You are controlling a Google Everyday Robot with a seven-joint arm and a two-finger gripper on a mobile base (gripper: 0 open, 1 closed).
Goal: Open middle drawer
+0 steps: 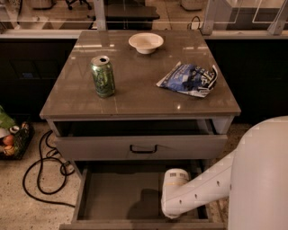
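Office-like workspace: black wheeled chair base [75, 3] at 11 o'clock, loose black cables [42, 173] on speckled stone floor [18, 211] at 8 o'clock; the gripper is hidden below the white robot arm [198, 193] at 5 o'clock.

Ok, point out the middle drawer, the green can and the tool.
middle drawer [118, 196], camera view, bare grey floor of its pulled-out interior.
green can [103, 78], camera view, middle of its side.
tool [173, 208], camera view, its white lower end, down inside the middle drawer.
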